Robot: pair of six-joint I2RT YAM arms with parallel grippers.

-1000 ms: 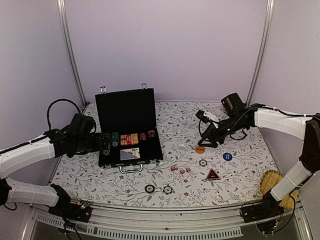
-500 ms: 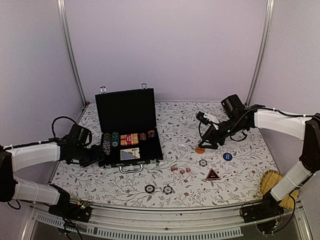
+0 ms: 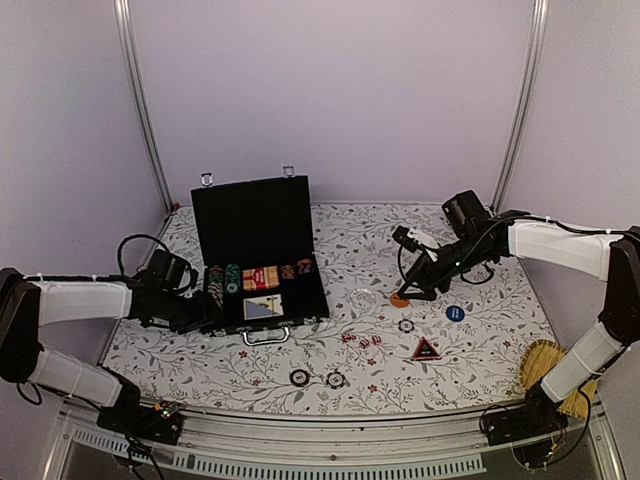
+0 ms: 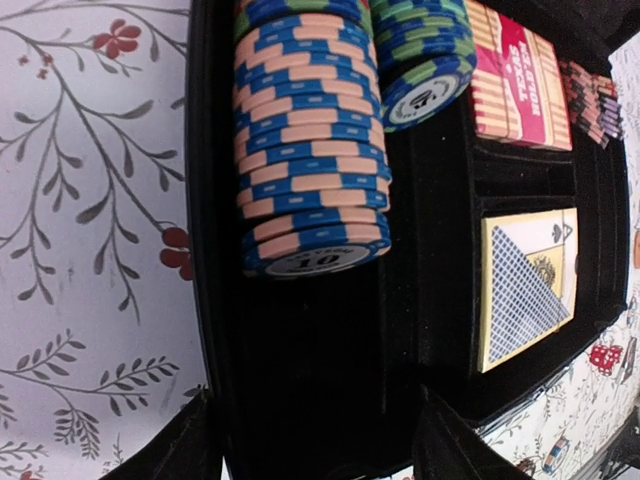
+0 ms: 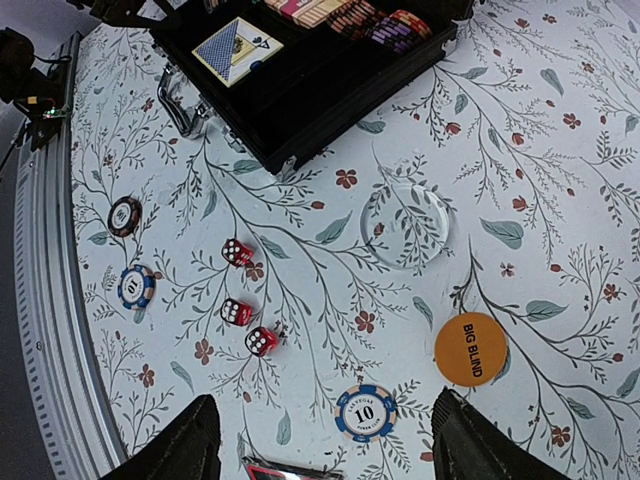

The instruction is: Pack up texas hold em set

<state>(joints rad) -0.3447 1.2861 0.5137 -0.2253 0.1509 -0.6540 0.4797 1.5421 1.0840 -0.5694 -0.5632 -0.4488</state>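
The black briefcase lies open at the left, its lid upright. It holds chip stacks, a card box and a card deck. My left gripper stands open over the empty front of the case's left chip slot. My right gripper hangs open above a blue-white chip beside the orange disc. Three red dice, the blue disc, the black-red triangle and two more chips lie loose on the cloth.
A woven straw item sits at the near right edge by the right arm's base. A clear round disc lies between the case and the orange disc. The metal rail runs along the near edge.
My left arm has dropped and drawn nearer, bringing its gripper down to the case's front left corner. My right gripper has sunk slightly toward the orange disc.
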